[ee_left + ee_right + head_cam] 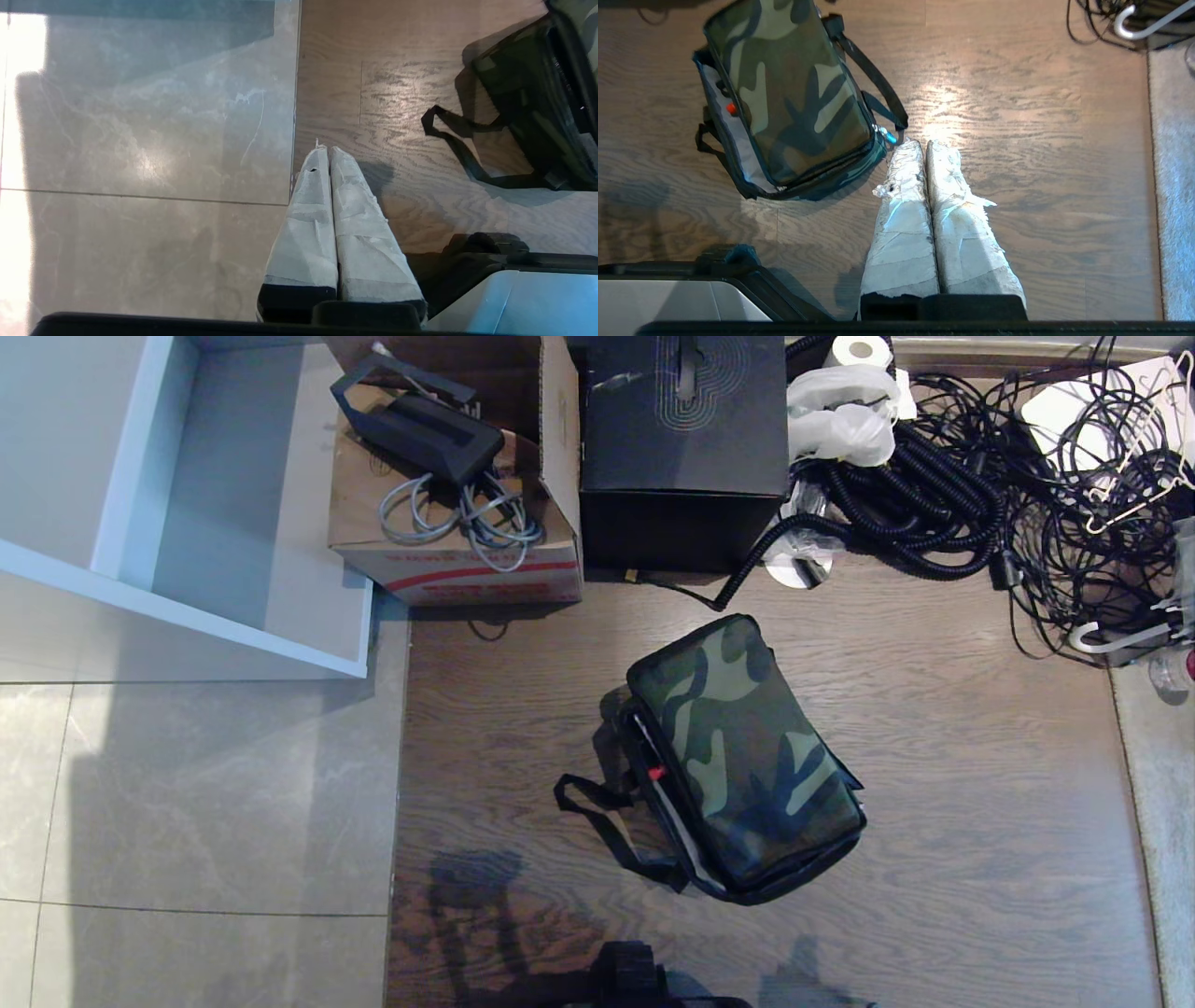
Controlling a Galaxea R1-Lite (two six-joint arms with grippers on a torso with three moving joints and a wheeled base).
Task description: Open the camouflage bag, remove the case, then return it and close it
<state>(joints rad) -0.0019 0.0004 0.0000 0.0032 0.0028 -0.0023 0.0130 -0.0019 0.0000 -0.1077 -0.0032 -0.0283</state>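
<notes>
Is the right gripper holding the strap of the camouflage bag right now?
No, the right gripper is shut on nothing, hanging above bare wooden floor beside the camouflage bag.

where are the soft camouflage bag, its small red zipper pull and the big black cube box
soft camouflage bag [747, 756], head view, middle of camouflage top
small red zipper pull [656, 772], head view, the red tab itself
big black cube box [681, 476], head view, front face

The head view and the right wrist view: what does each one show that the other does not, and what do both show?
Only the head view shows the cardboard box, the black box and the coiled black cable.

Only the right wrist view shows the right gripper, its taped fingers shut and empty, above the wooden floor beside the bag.

Both show the camouflage bag, its red zipper pull and a black strap.
</notes>
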